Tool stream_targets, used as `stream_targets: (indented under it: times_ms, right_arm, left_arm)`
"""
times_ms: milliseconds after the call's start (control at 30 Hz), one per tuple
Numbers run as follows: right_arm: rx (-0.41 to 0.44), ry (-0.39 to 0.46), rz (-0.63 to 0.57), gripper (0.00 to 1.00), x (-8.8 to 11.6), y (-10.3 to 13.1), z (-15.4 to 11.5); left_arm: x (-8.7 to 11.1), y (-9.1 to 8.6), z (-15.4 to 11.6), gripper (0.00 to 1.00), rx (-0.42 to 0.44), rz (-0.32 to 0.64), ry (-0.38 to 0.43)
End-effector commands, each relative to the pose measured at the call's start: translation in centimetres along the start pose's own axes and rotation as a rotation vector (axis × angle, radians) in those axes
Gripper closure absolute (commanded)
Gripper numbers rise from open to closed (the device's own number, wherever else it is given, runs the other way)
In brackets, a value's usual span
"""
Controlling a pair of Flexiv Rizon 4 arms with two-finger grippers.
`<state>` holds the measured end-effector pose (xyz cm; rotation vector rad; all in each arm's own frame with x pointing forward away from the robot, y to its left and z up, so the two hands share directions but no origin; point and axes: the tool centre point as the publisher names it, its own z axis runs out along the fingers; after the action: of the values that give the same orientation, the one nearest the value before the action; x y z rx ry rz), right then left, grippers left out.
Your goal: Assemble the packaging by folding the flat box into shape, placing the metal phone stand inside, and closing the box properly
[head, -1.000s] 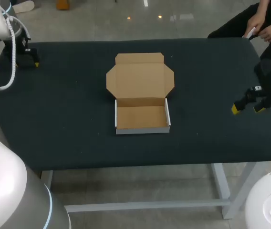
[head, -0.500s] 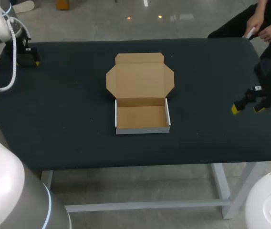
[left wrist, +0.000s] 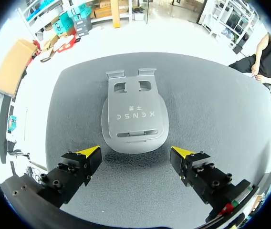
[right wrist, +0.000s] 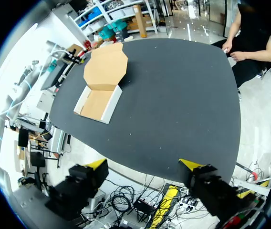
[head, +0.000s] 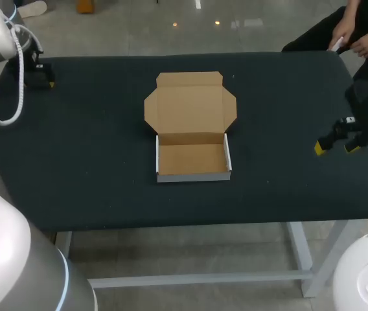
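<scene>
— Both claws released?
— Yes. My left gripper hangs spread over the metal phone stand, far left corner; the folded box, lid open, sits midway on the table; my right gripper gapes near the right edge.

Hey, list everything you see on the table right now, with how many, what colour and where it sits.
table: one, black, under everything
box: one, brown cardboard inside with white outer walls, mid-table, folded into a tray, lid lying open behind it, nothing inside
phone stand: one, grey metal, lying at the table's far left corner, just ahead of the left claw
left claw: one, black with yellow tips, open, above the far left corner
right claw: one, black with yellow tips, open, near the table's right edge
</scene>
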<state>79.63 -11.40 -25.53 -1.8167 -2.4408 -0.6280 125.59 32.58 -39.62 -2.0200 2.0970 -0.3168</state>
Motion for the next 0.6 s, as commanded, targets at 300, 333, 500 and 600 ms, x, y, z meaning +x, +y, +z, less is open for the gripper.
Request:
stream_targets:
  times_ms: [300, 333, 500, 600]
  right_arm:
    - [0.004, 0.004, -0.001, 0.00, -0.01, -0.03, -0.24]
    - [0.004, 0.004, -0.001, 0.00, -0.01, -0.03, -0.24]
    - [0.004, 0.004, -0.001, 0.00, -0.01, -0.03, -0.24]
    - [0.004, 0.004, -0.001, 0.00, -0.01, -0.03, -0.24]
  left_arm:
    - [-0.14, -1.56, 0.81, 0.00, -0.247, 0.001, -0.001]
    - [-0.13, -1.62, 0.82, 0.00, -0.246, 0.001, -0.001]
    - [-0.09, -1.88, 0.86, 0.00, -0.243, 0.000, -0.002]
    - [-0.09, -2.00, 0.89, 0.00, -0.240, -0.001, -0.003]
